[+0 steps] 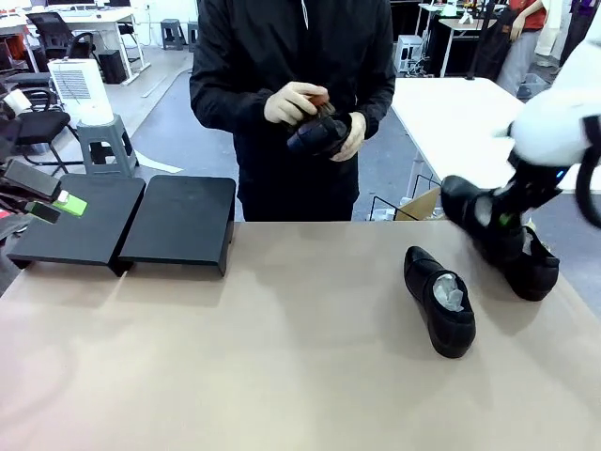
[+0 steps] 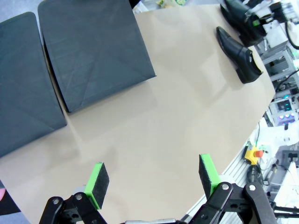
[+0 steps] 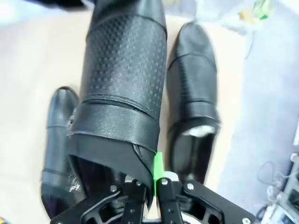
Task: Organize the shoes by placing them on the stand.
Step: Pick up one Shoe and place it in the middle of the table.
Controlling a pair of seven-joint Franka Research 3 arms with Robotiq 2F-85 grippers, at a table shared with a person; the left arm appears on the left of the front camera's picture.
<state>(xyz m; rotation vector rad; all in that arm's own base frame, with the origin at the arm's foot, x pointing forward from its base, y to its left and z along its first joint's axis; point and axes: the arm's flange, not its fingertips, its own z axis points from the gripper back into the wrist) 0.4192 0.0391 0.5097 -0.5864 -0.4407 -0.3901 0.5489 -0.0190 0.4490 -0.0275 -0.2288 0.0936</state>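
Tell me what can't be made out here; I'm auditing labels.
- Front view: hands cover the person's shoe; its filling is hidden.
- Front view: lifted shoe partly hides the far-right shoe.
- Left wrist view: stand's left section cut by the edge.

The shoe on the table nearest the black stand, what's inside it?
Crumpled white paper is stuffed into the opening of the shoe. How far in the paper goes can't be seen, because the black leather covers the rest of the inside.
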